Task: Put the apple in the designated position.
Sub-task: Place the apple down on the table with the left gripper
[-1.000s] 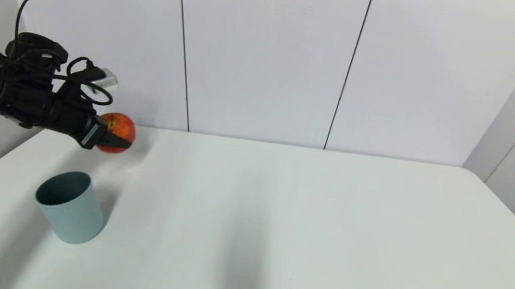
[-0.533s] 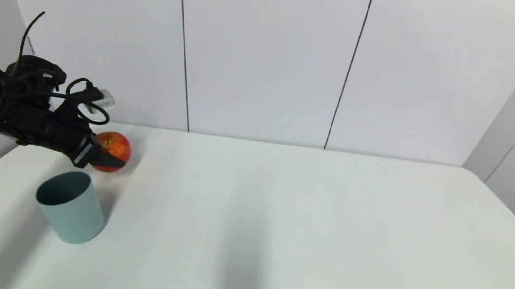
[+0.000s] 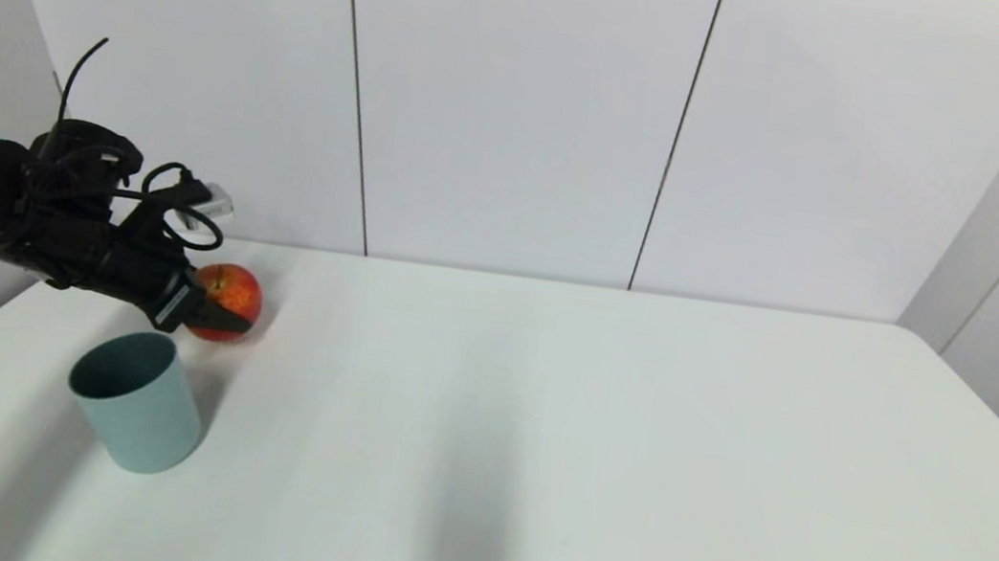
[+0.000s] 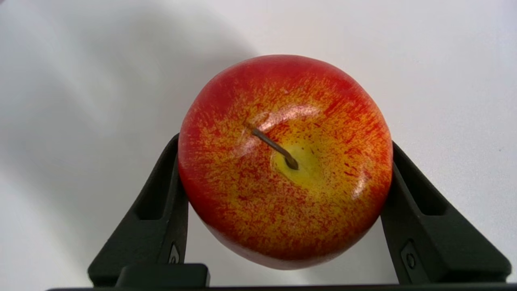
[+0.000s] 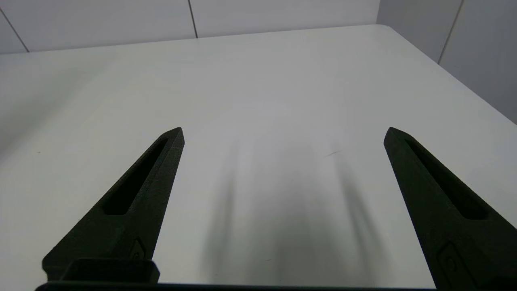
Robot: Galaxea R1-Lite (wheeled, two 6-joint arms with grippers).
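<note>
Apple [image 4: 285, 161] sits clamped in left gripper [image 3: 211, 308] jaws (right gripper [image 5: 282, 133] jaws apart) behind cup [image 3: 137, 400].

A small red apple [image 3: 230, 301], flecked orange-yellow around its short dark stem [image 4: 274, 148], is sitting clamped between black fingers [image 4: 161, 210] at the table's far left, stem tilting sideways.

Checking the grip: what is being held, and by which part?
The left gripper holds the apple by its two opposite sides, stem facing the wrist camera. The right gripper holds nothing.
</note>
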